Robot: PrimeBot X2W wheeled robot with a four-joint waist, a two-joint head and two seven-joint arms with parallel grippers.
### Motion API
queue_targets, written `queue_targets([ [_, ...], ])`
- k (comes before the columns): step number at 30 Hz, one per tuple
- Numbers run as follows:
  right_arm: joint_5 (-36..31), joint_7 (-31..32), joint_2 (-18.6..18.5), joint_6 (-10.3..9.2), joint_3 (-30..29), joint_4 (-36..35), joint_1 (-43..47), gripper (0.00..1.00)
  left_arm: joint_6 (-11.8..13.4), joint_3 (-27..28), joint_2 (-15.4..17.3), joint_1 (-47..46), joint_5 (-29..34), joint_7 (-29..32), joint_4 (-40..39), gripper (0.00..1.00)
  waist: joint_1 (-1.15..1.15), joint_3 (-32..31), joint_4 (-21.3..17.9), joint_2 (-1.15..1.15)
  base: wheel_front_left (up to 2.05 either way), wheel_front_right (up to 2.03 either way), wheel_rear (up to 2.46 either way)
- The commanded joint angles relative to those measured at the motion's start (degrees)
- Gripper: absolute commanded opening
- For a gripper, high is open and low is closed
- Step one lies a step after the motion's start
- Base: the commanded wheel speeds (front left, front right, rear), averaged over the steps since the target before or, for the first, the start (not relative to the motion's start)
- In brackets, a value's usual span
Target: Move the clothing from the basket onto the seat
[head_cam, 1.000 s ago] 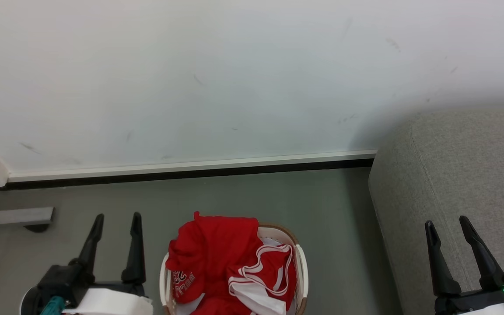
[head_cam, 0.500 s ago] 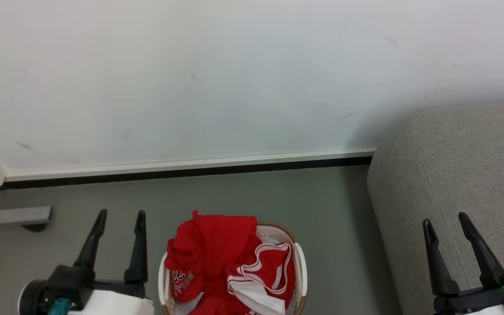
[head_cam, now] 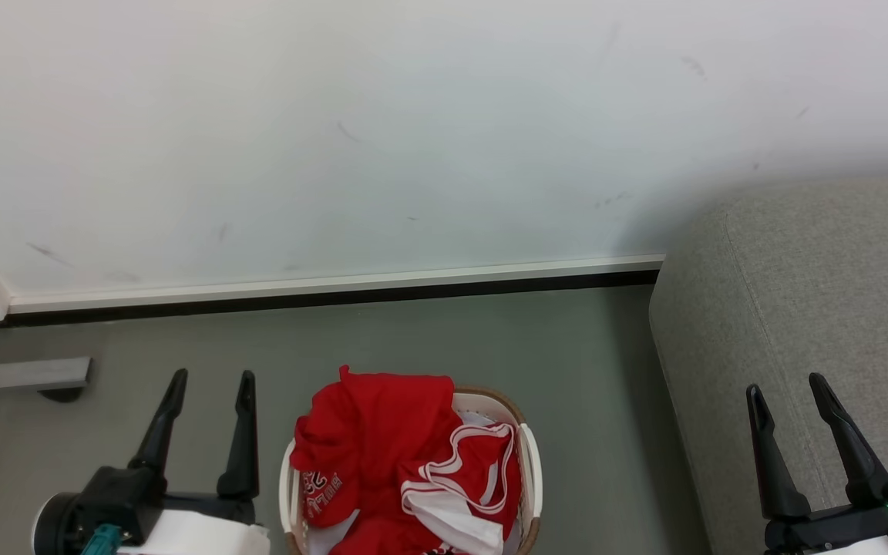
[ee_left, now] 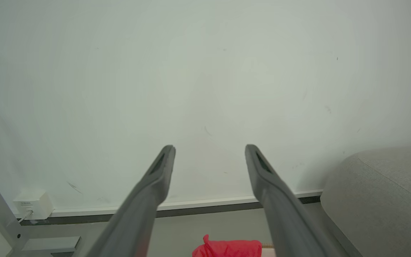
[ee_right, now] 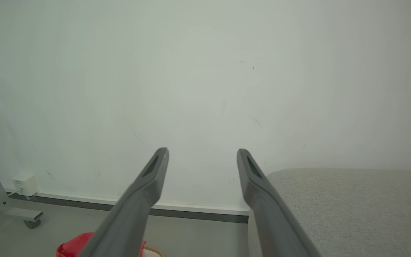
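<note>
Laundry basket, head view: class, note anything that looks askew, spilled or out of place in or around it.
The clothing lies in a crumpled heap. Its red T-shirt spills over the far left rim of the basket and hides that rim. None of it has reached the floor.

A scuffed pale wall (head_cam: 413, 139) meets a grey floor (head_cam: 428, 339) at a white skirting (head_cam: 336, 283) — a metal foot (head_cam: 31, 374) stands far left.

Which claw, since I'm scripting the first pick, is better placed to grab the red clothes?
Likely left. The left claw is open right beside the oval off-white plastic basket holding the red garments; the right claw, also open, sits farther off, by the grey fabric sofa.
</note>
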Motion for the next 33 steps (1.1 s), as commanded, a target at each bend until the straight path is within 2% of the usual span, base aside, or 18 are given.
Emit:
queue_targets([
  [1, 0.34, -0.18, -0.12, 0.04, 0.0, 0.09, -0.78, 1.0, -0.13, 0.34, 0.1, -0.42, 0.61, -0.03, 0.15, 1.0, 0.0, 0.07, -0.04, 0.0, 0.0, 0.0, 0.0],
  [11, 2.87, -0.09, 1.34, 0.04, -2.42, -1.36, -2.72, 1.0, -1.18, 1.36, -0.09, -2.35, -1.66, -0.03, 1.09, 1.0, 0.0, 3.0, -1.56, 0.0, 0.0, 0.0, 0.0],
  [21, 2.95, -0.08, 0.54, 0.04, -1.64, -2.86, -7.14, 1.0, -2.61, 0.31, -0.12, -7.7, -1.83, -0.02, 2.83, 1.0, 0.0, 10.92, -5.36, 0.0, 0.0, 0.0, 0.0],
  [27, 3.07, -0.08, 0.92, 0.04, -1.63, -3.74, -10.18, 1.0, -3.32, -0.27, 0.71, -11.44, -1.31, -0.02, 6.8, 1.0, 0.0, 15.63, -8.57, 0.0, 0.0, 0.0, 0.0],
  [33, 3.68, -0.08, 2.19, 0.04, -1.82, -4.45, -12.45, 1.0, -3.74, -2.1, 2.94, -15.23, -1.06, -0.02, 13.78, 1.0, 0.0, 19.73, -11.71, 0.0, 0.0, 0.0, 0.0],
])
